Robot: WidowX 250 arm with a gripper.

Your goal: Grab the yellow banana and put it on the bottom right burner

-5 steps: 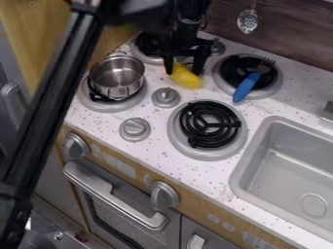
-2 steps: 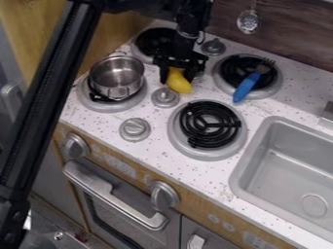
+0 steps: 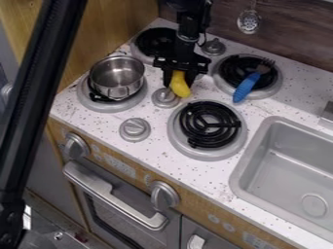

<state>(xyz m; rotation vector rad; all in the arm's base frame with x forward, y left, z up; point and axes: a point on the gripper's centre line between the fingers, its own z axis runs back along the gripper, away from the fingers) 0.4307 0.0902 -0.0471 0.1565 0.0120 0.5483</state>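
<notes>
Yellow, curved toy banana [image 3: 180, 89] had edged toward the stove's front, clamped by one end in the black two-finger gripper [image 3: 178, 81] near a round grey knob [image 3: 165, 98], probably leaving its free end clear for the black-coiled, grey-rimmed bottom right burner [image 3: 209, 125].

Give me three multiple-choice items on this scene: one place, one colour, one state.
1. Where is the metal pot?
A) in the sink
B) on the bottom left burner
C) on the top right burner

2. What colour is the handle of the fork?
A) blue
B) red
C) green

3. How is the banana?
A) lying in the sink
B) inside the pot
C) gripped by the end effector

Key:
1 B: its base sits over that burner's ring.
2 A: the handle shows blue below dark tines.
3 C: the fingers close on its upper part.
</notes>
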